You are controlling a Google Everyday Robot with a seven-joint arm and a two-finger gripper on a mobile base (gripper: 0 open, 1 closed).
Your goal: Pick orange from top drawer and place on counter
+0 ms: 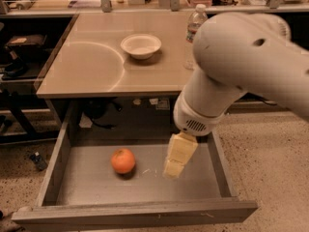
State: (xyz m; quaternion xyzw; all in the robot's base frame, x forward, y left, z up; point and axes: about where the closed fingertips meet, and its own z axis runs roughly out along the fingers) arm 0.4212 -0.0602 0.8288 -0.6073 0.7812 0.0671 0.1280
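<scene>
Camera view: tool (174, 169) over top drawer (135, 214), clear of orange (123, 160); cannot tell how far open.

Arm (241, 57) hides most of bottle (196, 17); claw (174, 169) hangs over top drawer (57, 163).
</scene>
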